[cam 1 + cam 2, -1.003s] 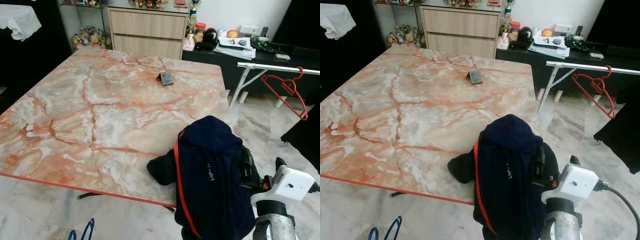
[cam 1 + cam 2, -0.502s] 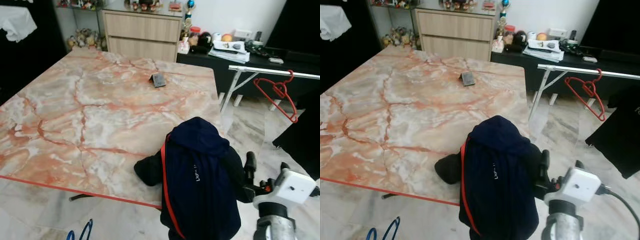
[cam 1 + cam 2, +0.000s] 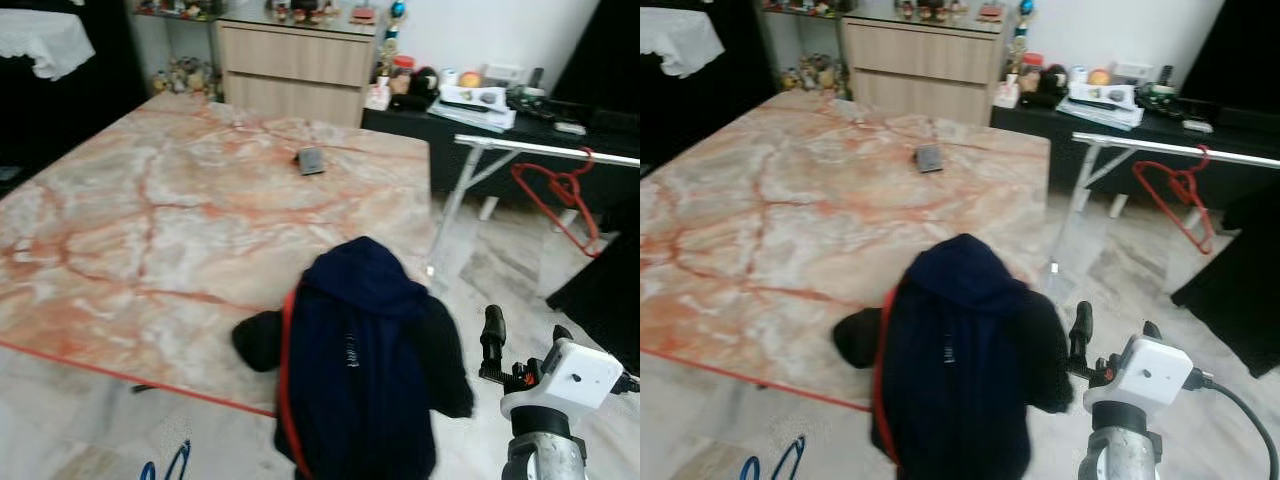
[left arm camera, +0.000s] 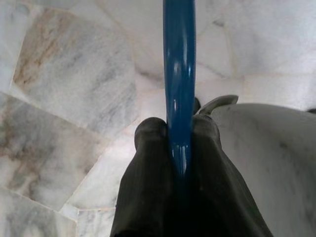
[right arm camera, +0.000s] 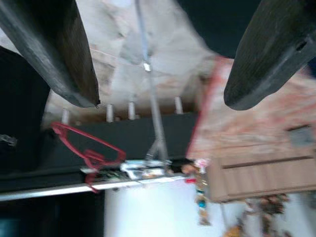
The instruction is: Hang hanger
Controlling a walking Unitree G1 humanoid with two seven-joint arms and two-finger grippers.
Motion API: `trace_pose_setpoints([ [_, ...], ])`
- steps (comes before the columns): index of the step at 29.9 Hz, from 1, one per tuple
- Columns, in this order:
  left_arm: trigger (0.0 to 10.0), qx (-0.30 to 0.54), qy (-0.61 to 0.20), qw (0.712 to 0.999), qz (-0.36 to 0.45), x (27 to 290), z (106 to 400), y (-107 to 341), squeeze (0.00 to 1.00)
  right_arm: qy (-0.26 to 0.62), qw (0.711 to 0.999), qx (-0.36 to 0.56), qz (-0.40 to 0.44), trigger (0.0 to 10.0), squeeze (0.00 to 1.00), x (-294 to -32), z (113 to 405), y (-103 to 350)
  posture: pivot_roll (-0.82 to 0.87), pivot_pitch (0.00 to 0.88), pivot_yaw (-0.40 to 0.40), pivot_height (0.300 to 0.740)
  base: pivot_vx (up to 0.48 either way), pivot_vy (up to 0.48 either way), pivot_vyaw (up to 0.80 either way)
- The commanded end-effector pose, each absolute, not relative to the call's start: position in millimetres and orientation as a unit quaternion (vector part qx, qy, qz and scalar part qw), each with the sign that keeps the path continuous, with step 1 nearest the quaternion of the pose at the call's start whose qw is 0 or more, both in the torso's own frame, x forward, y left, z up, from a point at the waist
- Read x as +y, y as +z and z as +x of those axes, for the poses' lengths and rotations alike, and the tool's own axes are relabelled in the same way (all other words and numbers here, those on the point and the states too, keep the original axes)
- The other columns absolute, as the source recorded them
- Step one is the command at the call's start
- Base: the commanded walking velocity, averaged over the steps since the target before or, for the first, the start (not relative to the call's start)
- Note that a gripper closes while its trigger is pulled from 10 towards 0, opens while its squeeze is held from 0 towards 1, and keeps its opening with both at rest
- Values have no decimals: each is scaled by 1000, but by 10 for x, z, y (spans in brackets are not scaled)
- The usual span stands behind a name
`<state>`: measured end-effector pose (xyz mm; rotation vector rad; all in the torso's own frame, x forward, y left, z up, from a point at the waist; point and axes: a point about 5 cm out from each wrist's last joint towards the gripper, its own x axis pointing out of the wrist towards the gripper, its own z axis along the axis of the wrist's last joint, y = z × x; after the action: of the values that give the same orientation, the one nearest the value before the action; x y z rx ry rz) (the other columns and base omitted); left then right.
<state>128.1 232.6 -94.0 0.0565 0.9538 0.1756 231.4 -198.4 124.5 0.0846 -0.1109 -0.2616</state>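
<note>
Down by the floor, the left gripper [image 4: 178, 148] is clamped on a blue hanger [image 4: 178, 74], not yet hung. Well off, the rail [image 3: 545, 150] carries a red hanger [image 3: 560, 195]. Right gripper [image 3: 522, 340] gapes empty beside the table's near corner.

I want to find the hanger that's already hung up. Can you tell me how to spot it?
Look right of the big orange marble table for the white rail in front of the black cabinet. The red hanger dangles from that rail by its hook. It is bare red wire, while a black garment hangs next to it.
</note>
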Motion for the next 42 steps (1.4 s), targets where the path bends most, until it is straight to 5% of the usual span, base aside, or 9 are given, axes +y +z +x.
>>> trace_pose_setpoints([
  [1, 10000, 477, 64, 877, 15, 2165, 1166, -1013, 0, -139, 988, -50, 34, 10000, 0, -2022, 2302, 1226, -39, 84, -59, 740, 0, -300, 0],
  [20, 10000, 482, 88, 872, 9, 2441, 1076, -975, 0, -155, 988, 24, 5, 10000, 0, -2165, 2331, 916, -37, 89, -64, 740, 0, -251, 0],
  [32, 10000, 494, 88, 865, 6, 2416, 1066, -993, 0, -183, 955, 230, 31, 10000, 0, -2278, 2380, 106, -49, 86, -65, 740, 0, 0, 0],
  [42, 10000, 493, 79, 866, 6, 2291, 1146, -1005, 0, -88, 923, 374, 27, 10000, 0, -1983, 2253, -503, -61, 89, -37, 740, 0, 0, 0],
])
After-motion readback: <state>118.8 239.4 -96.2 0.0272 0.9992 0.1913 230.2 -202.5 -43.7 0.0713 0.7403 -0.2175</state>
